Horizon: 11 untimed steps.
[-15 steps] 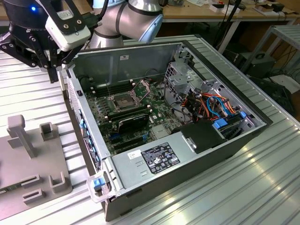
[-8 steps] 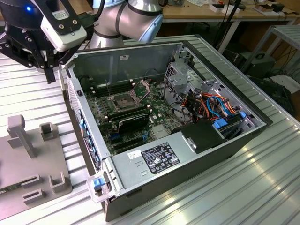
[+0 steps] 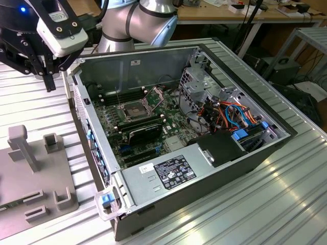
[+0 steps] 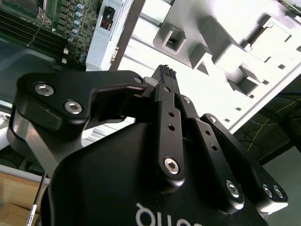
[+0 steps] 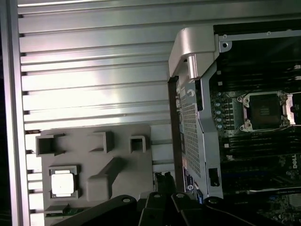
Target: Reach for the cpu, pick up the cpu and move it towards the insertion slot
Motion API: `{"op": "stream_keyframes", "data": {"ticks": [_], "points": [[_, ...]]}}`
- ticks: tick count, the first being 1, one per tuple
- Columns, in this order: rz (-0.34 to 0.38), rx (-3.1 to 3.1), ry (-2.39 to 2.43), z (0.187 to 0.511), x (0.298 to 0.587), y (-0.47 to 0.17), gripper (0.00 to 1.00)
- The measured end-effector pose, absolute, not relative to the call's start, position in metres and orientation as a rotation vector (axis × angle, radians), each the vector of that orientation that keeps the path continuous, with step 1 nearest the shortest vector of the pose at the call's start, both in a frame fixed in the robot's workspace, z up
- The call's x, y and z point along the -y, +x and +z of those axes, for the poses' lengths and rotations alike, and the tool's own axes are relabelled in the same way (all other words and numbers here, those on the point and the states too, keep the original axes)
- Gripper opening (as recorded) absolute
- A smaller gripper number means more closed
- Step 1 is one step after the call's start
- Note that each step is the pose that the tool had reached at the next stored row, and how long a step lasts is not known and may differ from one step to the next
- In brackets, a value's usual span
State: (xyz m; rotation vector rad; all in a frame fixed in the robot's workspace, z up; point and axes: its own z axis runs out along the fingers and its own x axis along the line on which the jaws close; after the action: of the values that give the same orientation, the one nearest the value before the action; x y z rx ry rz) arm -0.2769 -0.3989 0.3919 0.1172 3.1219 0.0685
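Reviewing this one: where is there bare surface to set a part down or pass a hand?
Free: the ribbed table in front of the computer case in the exterior view, and the stretch bordering the grey fixture in the first wrist view. Crowded: inside the case, around the insertion slot and cables.

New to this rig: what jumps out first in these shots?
The opened computer case dominates the middle of the exterior view, its motherboard's insertion slot exposed with the bracket raised. The gripper hangs outside the case at the exterior view's upper left, fingers shut on nothing. In the first wrist view the cpu sits in a recess of the grey fixture plate.
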Motion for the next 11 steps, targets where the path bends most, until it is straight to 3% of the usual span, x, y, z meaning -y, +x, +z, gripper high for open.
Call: {"op": "stream_keyframes", "data": {"ticks": [11], "points": [[0.069,-3.122,0.117,0.3918,0.3988,-0.2873,0.11]]}}
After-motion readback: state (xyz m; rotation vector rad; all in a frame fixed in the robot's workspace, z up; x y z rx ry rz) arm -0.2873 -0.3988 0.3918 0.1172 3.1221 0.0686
